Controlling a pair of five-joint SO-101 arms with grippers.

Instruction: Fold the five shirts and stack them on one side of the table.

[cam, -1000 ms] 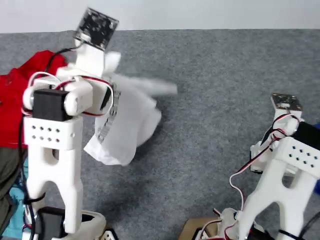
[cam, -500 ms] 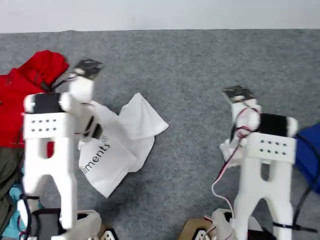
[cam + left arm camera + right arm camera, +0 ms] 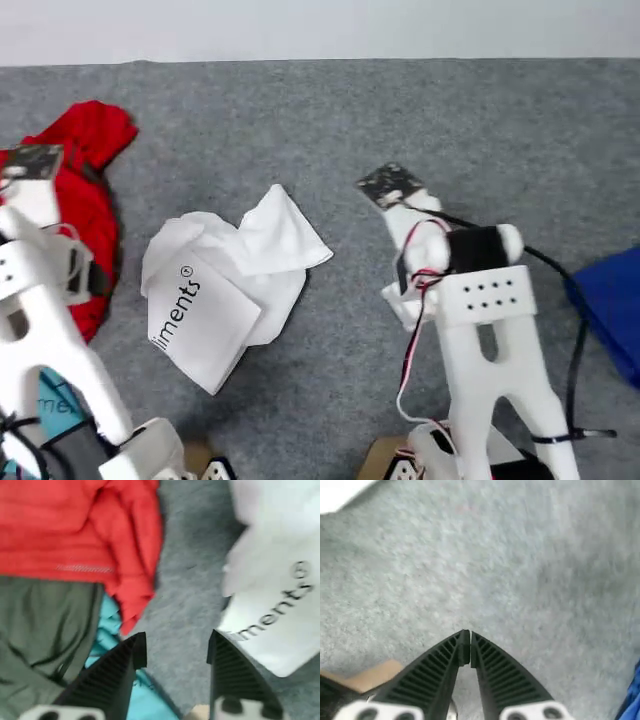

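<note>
White shirt [image 3: 225,295] lies crumpled and unfolded on the grey tabletop [image 3: 400,120], print facing up. I read the left arm [image 3: 40,300] just beside it. The left jaws are released, holding nothing, over bare tabletop between the white shirt and the red shirt [image 3: 85,190]. An olive shirt [image 3: 40,630] and a teal shirt [image 3: 156,706] lie past the red one. The right arm [image 3: 480,300] stands on the white shirt's other side, right jaws clenched on nothing. A blue shirt [image 3: 610,305] lies farther out that way.
</note>
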